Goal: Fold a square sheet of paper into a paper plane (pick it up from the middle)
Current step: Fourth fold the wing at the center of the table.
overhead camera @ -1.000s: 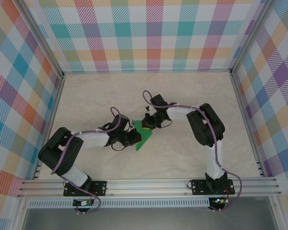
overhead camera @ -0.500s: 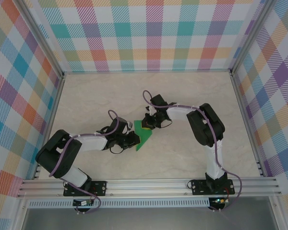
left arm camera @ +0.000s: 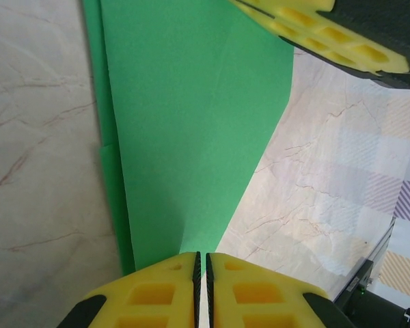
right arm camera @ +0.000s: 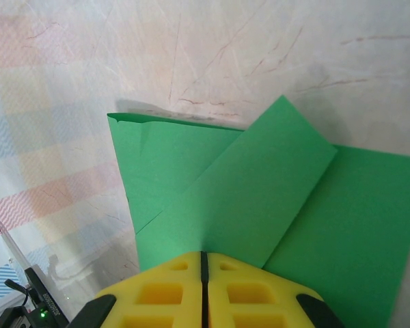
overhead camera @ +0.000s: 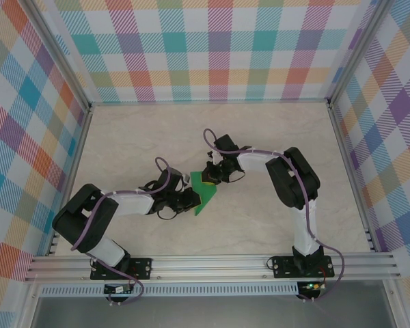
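Green paper [overhead camera: 205, 197], folded into a pointy shape, lay flat near the middle of the pale marble table [overhead camera: 273, 137], between the two grippers. On the left, the left arm [overhead camera: 126, 203] reached in low from the near left corner. The left gripper [left arm camera: 199, 263] had its yellow fingers close together with a small gap. Their tips sat on the left part of the green paper, where it got narrow. It was hard to tell if they pinched it or just pressed on it. A long fold ran along the paper's left edge. On the right, the right gripper [right arm camera: 203, 263] was squeezed tight, with its tips on a slanted folded flap [right arm camera: 260, 184] on the paper's far side. The right arm [overhead camera: 290, 178] bent in from the near right corner.
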{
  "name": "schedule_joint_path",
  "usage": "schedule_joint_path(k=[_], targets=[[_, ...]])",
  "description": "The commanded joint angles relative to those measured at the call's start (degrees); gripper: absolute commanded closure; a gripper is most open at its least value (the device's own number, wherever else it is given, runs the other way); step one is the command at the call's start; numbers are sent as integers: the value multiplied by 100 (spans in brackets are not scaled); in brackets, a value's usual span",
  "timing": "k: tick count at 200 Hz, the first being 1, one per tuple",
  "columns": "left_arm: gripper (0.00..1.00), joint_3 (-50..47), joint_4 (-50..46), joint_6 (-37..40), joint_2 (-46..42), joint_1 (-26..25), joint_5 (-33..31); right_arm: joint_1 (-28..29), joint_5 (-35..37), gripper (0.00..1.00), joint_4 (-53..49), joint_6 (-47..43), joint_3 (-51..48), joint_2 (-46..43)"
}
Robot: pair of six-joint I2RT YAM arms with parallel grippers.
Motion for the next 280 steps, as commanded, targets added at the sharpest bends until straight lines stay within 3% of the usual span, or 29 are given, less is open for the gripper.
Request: schedule_joint_path(k=[1, 121, 213, 280], targets=[[86, -78, 11, 12, 142, -75, 72, -33, 501, 90, -325, -12, -100, 401], [86, 14, -535, 216, 187, -278, -197, -33, 545, 90, -410, 18, -58, 441], [98, -276, -1249, 317, -146, -663, -465, -32, 653, 90, -556, 87, -7, 501], [99, -804, -1136, 53, -583, -800, -398, -33, 734, 90, -672, 129, 109, 616]])
